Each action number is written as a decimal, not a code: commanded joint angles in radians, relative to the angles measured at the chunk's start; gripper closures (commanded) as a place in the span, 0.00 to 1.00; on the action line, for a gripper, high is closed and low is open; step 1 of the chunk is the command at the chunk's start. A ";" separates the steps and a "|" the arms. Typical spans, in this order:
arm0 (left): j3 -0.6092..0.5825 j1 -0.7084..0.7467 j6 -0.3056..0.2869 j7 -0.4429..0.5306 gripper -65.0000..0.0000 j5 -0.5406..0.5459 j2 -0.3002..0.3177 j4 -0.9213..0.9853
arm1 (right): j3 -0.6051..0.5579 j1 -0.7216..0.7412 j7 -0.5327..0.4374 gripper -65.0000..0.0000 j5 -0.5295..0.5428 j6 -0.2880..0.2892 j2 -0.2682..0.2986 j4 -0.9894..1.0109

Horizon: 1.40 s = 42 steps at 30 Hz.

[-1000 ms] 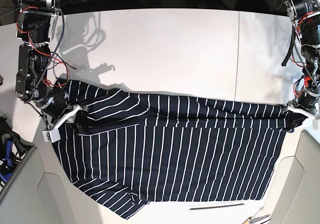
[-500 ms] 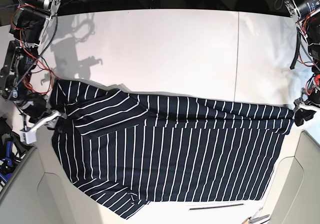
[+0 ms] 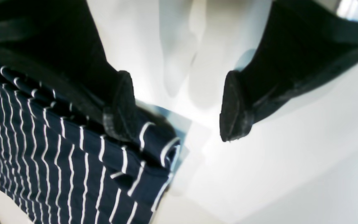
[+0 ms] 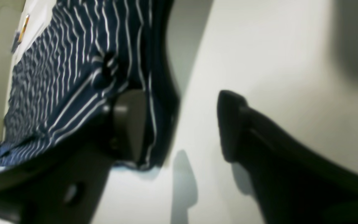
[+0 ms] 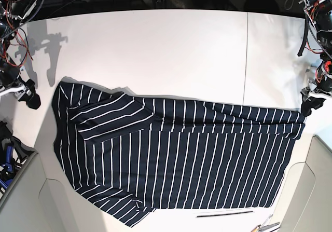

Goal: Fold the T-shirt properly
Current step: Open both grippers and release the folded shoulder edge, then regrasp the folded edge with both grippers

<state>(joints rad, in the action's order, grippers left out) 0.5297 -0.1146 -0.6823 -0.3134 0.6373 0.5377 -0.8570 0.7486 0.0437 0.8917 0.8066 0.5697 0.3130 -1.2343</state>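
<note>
The T-shirt (image 5: 181, 159), dark navy with thin white stripes, lies spread flat on the white table (image 5: 171, 50). My right gripper (image 5: 28, 94) is at the left of the base view, just off the shirt's left edge. In the right wrist view it (image 4: 179, 130) is open and empty, with the shirt (image 4: 73, 62) beside its left finger. My left gripper (image 5: 310, 102) is at the shirt's right corner. In the left wrist view it (image 3: 176, 135) is open, its left finger (image 3: 120, 105) over the shirt's corner (image 3: 73, 161) and bare table between the fingers.
A seam (image 5: 246, 55) runs down the table at the right. A thin dark strip (image 5: 225, 213) lies at the table's front edge below the shirt. Beige panels (image 5: 316, 190) flank the front corners. Blue items (image 5: 5, 164) sit at the left edge.
Both grippers have let go of the shirt and drawn outward and back. The shirt's left end has settled flat on the table.
</note>
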 commanded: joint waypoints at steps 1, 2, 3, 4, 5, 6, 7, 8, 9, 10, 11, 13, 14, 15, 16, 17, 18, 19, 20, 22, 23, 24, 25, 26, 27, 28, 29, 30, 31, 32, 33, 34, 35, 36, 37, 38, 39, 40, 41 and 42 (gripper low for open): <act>0.004 -0.018 -0.013 0.025 0.32 0.018 0.025 -0.015 | 0.003 -0.011 -0.011 0.38 0.037 0.011 0.018 -0.019; 0.004 -0.018 -0.013 0.025 0.32 0.018 0.025 -0.015 | 0.003 -0.032 -0.011 0.37 0.044 0.011 0.016 -0.019; 0.004 -0.018 -0.013 0.025 0.32 0.018 0.025 -0.015 | 0.002 -0.053 -0.012 0.38 0.051 0.012 0.013 -0.019; 0.003 -0.018 -0.014 0.025 0.32 0.018 0.024 -0.015 | 0.002 -0.071 -0.012 0.38 0.060 0.014 0.009 -0.019; 0.003 -0.018 -0.014 0.025 0.32 0.019 0.024 -0.015 | 0.002 -0.084 -0.012 0.38 0.068 0.014 0.004 -0.019; 0.003 -0.018 -0.014 0.025 0.32 0.023 0.025 -0.015 | 0.002 -0.092 -0.012 0.38 0.077 0.014 -0.001 -0.019; 0.003 -0.018 -0.014 0.025 0.32 0.027 0.024 -0.015 | 0.002 -0.098 -0.012 0.38 0.077 0.014 -0.006 -0.019; 0.001 -0.018 -0.014 0.025 0.30 0.033 0.024 -0.015 | 0.002 -0.100 -0.012 0.38 0.077 0.014 -0.012 -0.019; -0.002 -0.018 -0.014 0.025 0.28 0.033 0.024 -0.015 | 0.002 -0.100 -0.012 0.38 0.077 0.014 -0.018 -0.019; -0.006 -0.018 -0.014 0.026 0.27 0.033 0.023 -0.015 | 0.002 -0.100 -0.013 0.38 0.080 0.014 -0.023 -0.019; -0.009 -0.018 -0.013 0.026 0.27 0.032 0.021 -0.015 | 0.002 -0.100 -0.013 0.38 0.086 0.014 -0.028 -0.019; -0.014 -0.018 0.011 0.029 0.27 0.029 0.015 -0.014 | 0.000 -0.100 -0.013 0.38 0.092 0.014 -0.037 -0.019; -0.015 -0.018 0.021 0.034 0.27 0.023 0.010 -0.014 | -0.005 -0.100 -0.017 0.38 0.092 0.014 -0.042 -0.019; -0.015 -0.018 0.021 0.045 0.27 0.017 0.004 -0.014 | -0.014 -0.100 -0.024 0.38 0.091 0.014 -0.046 -0.019; -0.015 -0.018 0.020 0.054 0.27 0.016 -0.003 -0.014 | -0.027 -0.099 -0.031 0.38 0.091 0.014 -0.051 -0.019; -0.015 -0.019 0.020 0.063 0.27 0.015 -0.010 -0.014 | -0.045 -0.099 -0.036 0.38 0.091 0.014 -0.055 -0.019; -0.015 -0.021 0.020 0.065 0.27 0.015 -0.018 -0.014 | -0.064 -0.099 -0.042 0.38 0.090 0.014 -0.060 -0.019; -0.015 -0.021 0.020 0.068 0.27 0.014 -0.024 -0.014 | -0.082 -0.100 -0.050 0.38 0.090 0.014 -0.067 -0.019; -0.015 -0.022 0.020 0.073 0.27 0.014 -0.031 -0.014 | -0.100 -0.100 -0.059 0.38 0.090 0.014 -0.074 -0.019; -0.015 -0.024 0.022 0.079 0.27 0.003 -0.043 -0.014 | -0.131 -0.099 -0.083 0.38 0.081 0.014 -0.084 -0.019; -0.015 -0.026 0.030 0.079 0.27 -0.007 -0.051 -0.014 | -0.148 -0.099 -0.099 0.38 0.071 0.014 -0.087 -0.019; -0.015 -0.030 0.046 0.078 0.27 -0.020 -0.060 -0.014 | -0.164 -0.098 -0.113 0.38 0.062 0.014 -0.087 -0.019; -0.015 -0.031 0.062 0.078 0.27 -0.028 -0.067 -0.014 | -0.178 -0.096 -0.122 0.38 0.054 0.013 -0.087 -0.019; -0.015 -0.035 0.071 0.079 0.27 -0.029 -0.073 -0.014 | -0.188 -0.090 -0.126 0.38 0.046 0.011 -0.087 -0.019; -0.015 -0.036 0.072 0.080 0.27 -0.029 -0.077 -0.014 | -0.195 -0.082 -0.125 0.38 0.037 0.011 -0.087 -0.019; -0.015 -0.039 0.072 0.083 0.27 -0.029 -0.079 -0.014 | -0.200 -0.074 -0.126 0.38 0.037 0.011 -0.087 -0.019; -0.015 -0.040 0.072 0.085 0.27 -0.029 -0.079 -0.014 | -0.202 -0.066 -0.125 0.38 0.035 0.011 -0.089 -0.019; -0.015 -0.040 0.072 0.085 0.27 -0.029 -0.077 -0.014 | -0.202 -0.057 -0.125 0.38 0.034 0.011 -0.092 -0.019; -0.015 -0.040 0.073 0.085 0.27 -0.031 -0.077 -0.014 | -0.202 -0.050 -0.126 0.38 0.027 0.010 -0.096 -0.019; -0.015 -0.040 0.073 0.085 0.27 -0.037 -0.077 -0.014 | -0.203 -0.043 -0.125 0.38 0.023 0.010 -0.100 -0.019; -0.016 -0.041 0.079 0.086 0.27 -0.044 -0.078 -0.013 | -0.203 -0.037 -0.125 0.38 0.016 0.010 -0.104 -0.018; -0.021 -0.041 0.095 0.090 0.27 -0.048 -0.078 -0.013 | -0.203 -0.030 -0.125 0.38 0.007 0.010 -0.109 -0.018; -0.030 -0.041 0.112 0.105 0.27 -0.056 -0.078 -0.013 | -0.205 -0.022 -0.125 0.38 -0.002 0.010 -0.114 -0.018; -0.043 -0.041 0.126 0.121 0.27 -0.064 -0.078 -0.013 | -0.209 -0.017 -0.125 0.38 -0.007 0.010 -0.117 -0.018; -0.059 -0.042 0.133 0.132 0.27 -0.075 -0.078 -0.013 | -0.217 -0.015 -0.126 0.38 -0.006 0.010 -0.117 -0.018; -0.075 -0.045 0.137 0.134 0.27 -0.084 -0.078 -0.013 | -0.225 -0.013 -0.129 0.38 -0.008 0.009 -0.117 -0.018; -0.094 -0.048 0.142 0.134 0.27 -0.089 -0.078 -0.013 | -0.233 -0.013 -0.129 0.38 -0.008 0.009 -0.117 -0.018; -0.114 -0.050 0.151 0.134 0.27 -0.089 -0.078 -0.012 | -0.239 -0.014 -0.129 0.38 -0.011 0.009 -0.117 -0.018; -0.132 -0.055 0.167 0.135 0.27 -0.089 -0.079 -0.012 | -0.244 -0.014 -0.129 0.38 -0.022 0.009 -0.117 -0.018; -0.148 -0.060 0.188 0.138 0.27 -0.089 -0.080 -0.012 | -0.249 -0.014 -0.129 0.38 -0.033 0.009 -0.117 -0.018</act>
<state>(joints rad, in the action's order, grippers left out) 0.3817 -0.1589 -0.4969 -0.1635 0.5507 0.4458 -0.8581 0.4999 0.0193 0.7639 0.7765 0.5781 0.1852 -1.2415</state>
